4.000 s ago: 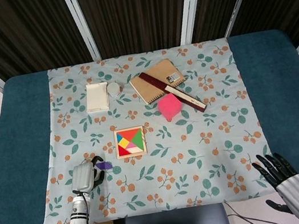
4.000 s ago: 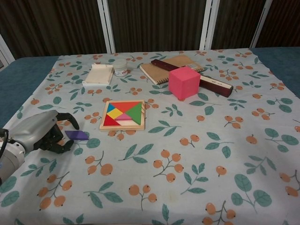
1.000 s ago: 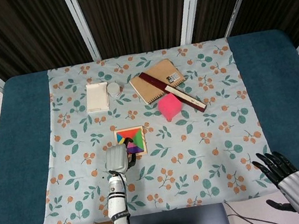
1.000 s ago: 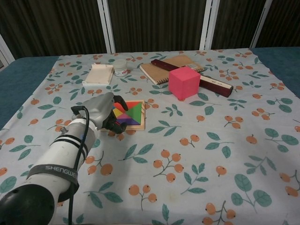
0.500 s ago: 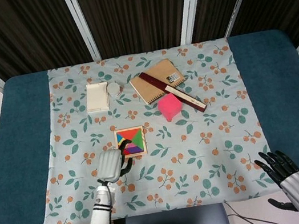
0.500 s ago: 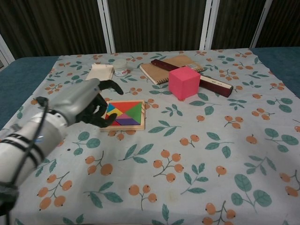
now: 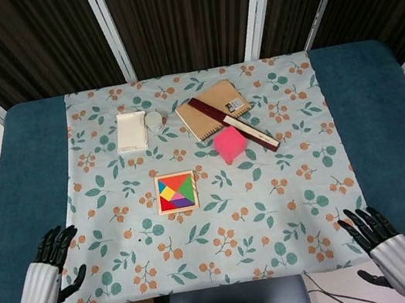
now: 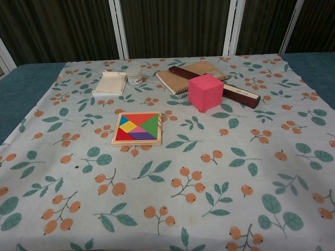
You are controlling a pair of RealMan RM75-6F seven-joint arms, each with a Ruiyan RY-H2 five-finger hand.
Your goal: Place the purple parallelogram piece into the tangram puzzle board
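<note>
Both hands show only in the head view, at the counter's near edge: left hand (image 7: pixel 45 272) and right hand (image 7: pixel 381 245), each empty with fingers spread. Well beyond them, the tangram puzzle board (image 8: pixel 112 136) holds its coloured pieces, the purple parallelogram piece (image 8: pixel 142 135) seated along its near edge. Farther back stands a pink cube (image 8: pixel 205 92).

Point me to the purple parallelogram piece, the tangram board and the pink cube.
purple parallelogram piece (image 8: pixel 142 135): chest view, middle of its purple top face, seated in the board.
tangram puzzle board (image 8: pixel 114 135): chest view, left strip of the wooden frame.
pink cube (image 8: pixel 205 94): chest view, front face.
</note>
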